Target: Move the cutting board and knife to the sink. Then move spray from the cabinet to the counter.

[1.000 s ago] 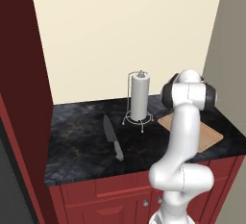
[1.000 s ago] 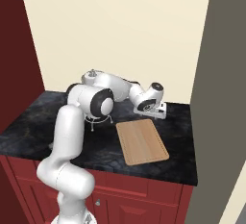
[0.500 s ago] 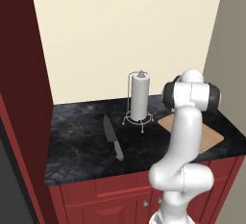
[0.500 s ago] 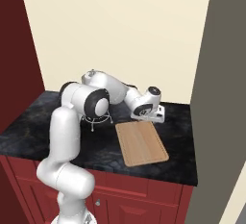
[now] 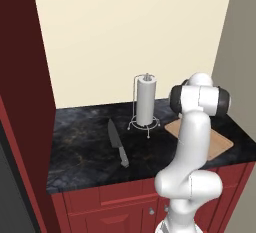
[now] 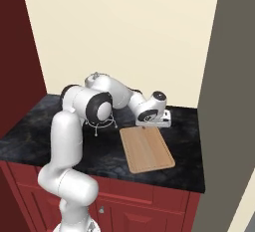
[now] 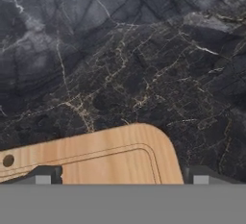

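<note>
We see the claw (image 7: 120,177) low over the far end of the cutting board (image 6: 147,149), its two fingertips (image 7: 45,176) spread wide to either side of the board's rounded corner and pinching nothing. The board lies flat on the black veined surface (image 5: 85,147), right of the paper-towel roll (image 5: 146,106) on its wire stand. The knife (image 5: 117,142) lies flat left of that stand, well apart from the board, its handle toward the front edge.

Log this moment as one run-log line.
phase: approaching cutting board | gripper: open, above board's far end | knife: on counter, untouched
</note>
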